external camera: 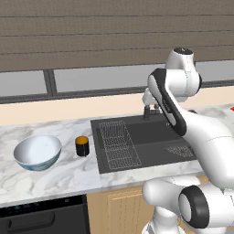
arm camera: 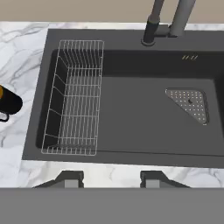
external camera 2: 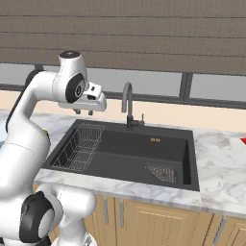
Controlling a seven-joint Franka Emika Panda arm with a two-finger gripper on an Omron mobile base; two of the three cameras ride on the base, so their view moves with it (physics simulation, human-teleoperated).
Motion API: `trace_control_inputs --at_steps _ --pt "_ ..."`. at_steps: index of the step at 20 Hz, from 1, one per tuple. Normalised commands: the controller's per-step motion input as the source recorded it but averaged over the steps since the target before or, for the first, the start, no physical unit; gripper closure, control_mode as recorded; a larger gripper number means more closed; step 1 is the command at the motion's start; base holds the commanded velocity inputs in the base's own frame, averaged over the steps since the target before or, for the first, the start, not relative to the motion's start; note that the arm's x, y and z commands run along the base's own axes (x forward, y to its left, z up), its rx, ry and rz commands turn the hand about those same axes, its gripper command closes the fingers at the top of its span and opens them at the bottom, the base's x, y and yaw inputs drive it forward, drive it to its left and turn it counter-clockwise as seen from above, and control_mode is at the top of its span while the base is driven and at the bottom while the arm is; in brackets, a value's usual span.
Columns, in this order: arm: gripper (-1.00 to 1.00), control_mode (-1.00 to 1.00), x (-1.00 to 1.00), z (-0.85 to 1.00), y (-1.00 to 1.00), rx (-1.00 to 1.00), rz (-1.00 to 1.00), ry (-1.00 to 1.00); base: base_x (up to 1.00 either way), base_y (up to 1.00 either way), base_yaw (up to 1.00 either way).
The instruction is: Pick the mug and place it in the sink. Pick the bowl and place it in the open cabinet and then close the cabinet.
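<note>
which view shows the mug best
The left base view: the mug stands whole and upright on the marble counter, between the bowl and the sink. The hand view catches just part of it at the left edge. In the right base view I can't make it out.

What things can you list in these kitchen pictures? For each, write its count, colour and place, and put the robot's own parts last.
Small black cylindrical mug: one, orange-yellow top, upright on the counter between bowl and sink.
Wide round patterned bowl: one, white inside, counter left of the mug.
Dark grey rectangular sink: one, set in the counter.
Silver wire rack: one, in the sink's left part.
Dark gooseneck tap: one, behind the sink.
White marble counter: one, around the sink.
Light-wood panelled cabinet doors: below the counter, shut.
Robot hand: one, dark finger tips apart, holding nothing, above the sink.
</note>
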Motion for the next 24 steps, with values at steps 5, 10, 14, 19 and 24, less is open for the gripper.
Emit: trace_control_inputs --at_steps 5,10,14,19,24 --pt "-1.00 -1.00 -0.37 -0.25 0.30 -0.02 0.02 0.06 0.00 0.00 0.00" --pt "-1.00 -1.00 -0.34 -0.47 0.45 0.00 0.04 0.19 0.00 0.00 0.00" --pt "-1.00 -1.00 -0.20 -0.16 0.54 -0.01 0.09 0.05 0.00 0.00 0.00" --pt "-1.00 -1.00 -0.09 -0.15 0.78 -0.05 0.08 0.04 0.00 0.00 0.00" --pt "-1.00 -1.00 -0.07 -0.25 0.75 -0.03 0.07 0.04 0.00 0.00 0.00"
